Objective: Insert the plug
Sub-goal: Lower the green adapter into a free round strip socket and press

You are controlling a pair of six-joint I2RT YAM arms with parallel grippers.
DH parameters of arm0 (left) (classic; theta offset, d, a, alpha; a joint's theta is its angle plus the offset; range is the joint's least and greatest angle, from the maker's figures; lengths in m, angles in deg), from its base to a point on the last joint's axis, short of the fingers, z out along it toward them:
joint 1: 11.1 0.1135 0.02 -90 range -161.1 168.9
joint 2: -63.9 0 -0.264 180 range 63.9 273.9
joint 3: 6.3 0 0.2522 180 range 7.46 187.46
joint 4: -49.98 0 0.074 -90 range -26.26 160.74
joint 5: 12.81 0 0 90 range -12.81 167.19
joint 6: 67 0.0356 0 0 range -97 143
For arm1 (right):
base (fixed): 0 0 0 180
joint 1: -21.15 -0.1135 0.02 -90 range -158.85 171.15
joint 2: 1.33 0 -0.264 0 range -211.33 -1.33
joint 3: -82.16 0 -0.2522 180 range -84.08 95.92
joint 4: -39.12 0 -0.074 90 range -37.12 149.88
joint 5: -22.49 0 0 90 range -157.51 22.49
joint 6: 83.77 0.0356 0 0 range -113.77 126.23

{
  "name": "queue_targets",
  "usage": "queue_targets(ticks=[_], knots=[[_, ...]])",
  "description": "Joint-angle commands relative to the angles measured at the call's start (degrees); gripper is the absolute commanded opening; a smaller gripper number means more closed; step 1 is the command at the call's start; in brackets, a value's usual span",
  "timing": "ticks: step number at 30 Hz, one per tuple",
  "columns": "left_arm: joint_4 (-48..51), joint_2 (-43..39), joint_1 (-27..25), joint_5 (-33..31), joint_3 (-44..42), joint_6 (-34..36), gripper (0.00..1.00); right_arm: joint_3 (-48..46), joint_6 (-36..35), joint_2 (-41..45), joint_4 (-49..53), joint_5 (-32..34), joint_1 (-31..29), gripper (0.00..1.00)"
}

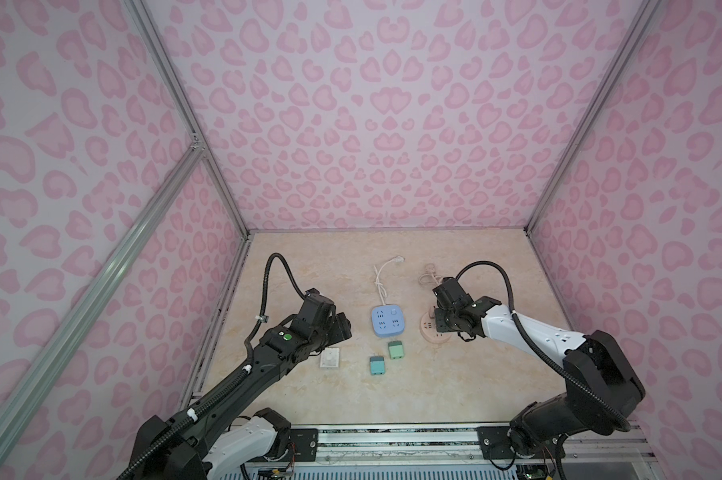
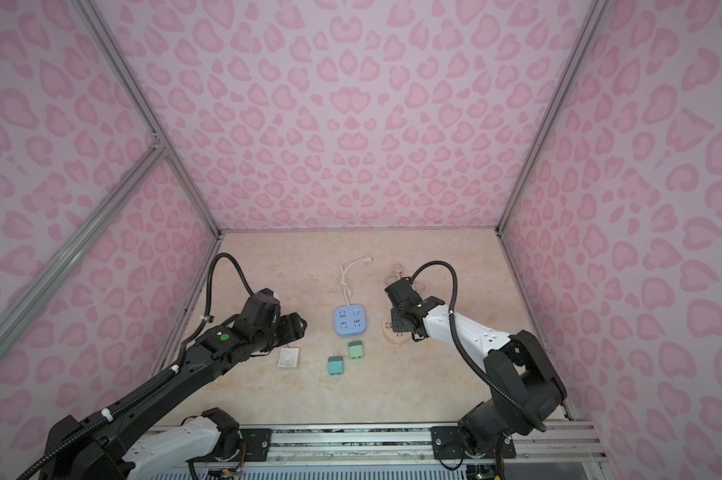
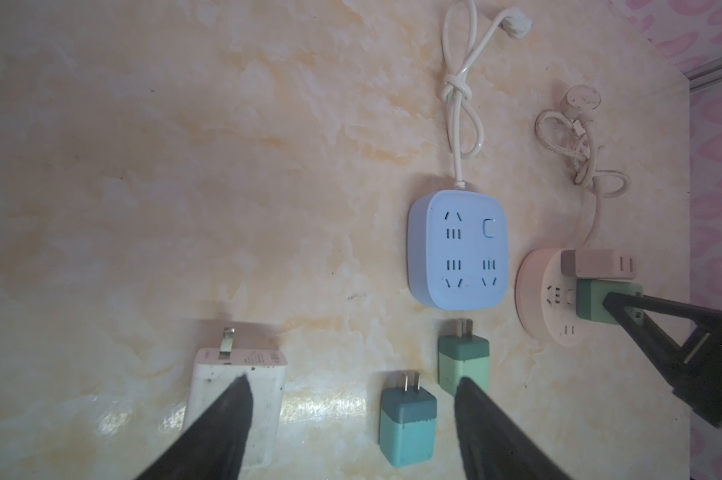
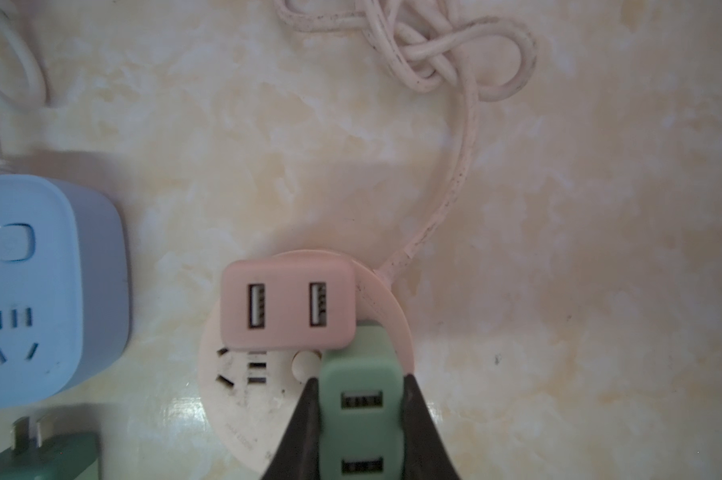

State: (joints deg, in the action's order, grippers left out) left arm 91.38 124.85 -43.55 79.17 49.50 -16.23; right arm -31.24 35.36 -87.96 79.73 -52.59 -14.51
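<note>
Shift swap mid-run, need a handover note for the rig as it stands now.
Right gripper: shut on green plug, at the pink round socket beside the pink adapter already in it; seating unclear.
Left gripper: open, empty, near white charger.
Teal plug and second green plug loose on table; blue strip empty.
Right: confirm seat, release.

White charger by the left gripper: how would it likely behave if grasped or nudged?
The white charger looks like a rigid boxy block lying flat, so it probably won't roll or tip. Its smooth shell on the glossy table may slide if pushed. Flat sides should suit the open left gripper.
</note>
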Motion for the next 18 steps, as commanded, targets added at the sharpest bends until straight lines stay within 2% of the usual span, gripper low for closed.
queue_targets(ticks=[1,4,9,13,15,18], knots=[[1.0,0.5,0.0,-0.8,1.6,1.5,0.79,-0.4,0.3,-0.8,10.1,-1.4,0.0,0.00],[1.7,0.9,0.0,-0.8,2.7,1.7,0.78,-0.3,0.3,-0.8,10.0,-1.8,0.0,0.06],[1.5,1.3,-0.1,-0.4,2.9,1.3,0.79,0.2,-0.1,-0.7,10.2,-2.3,0.0,0.26],[1.9,2.1,-0.2,-0.3,3.1,1.6,0.79,0.2,-0.3,0.1,10.2,-2.3,0.0,0.38],[2.2,2.5,-0.3,-0.2,3.6,1.7,0.79,0.2,-0.2,0.8,10.4,-2.5,0.1,0.47],[2.2,3.0,-0.3,-0.5,4.0,2.0,0.78,-0.4,0.0,2.3,10.5,-2.6,0.1,0.53]])
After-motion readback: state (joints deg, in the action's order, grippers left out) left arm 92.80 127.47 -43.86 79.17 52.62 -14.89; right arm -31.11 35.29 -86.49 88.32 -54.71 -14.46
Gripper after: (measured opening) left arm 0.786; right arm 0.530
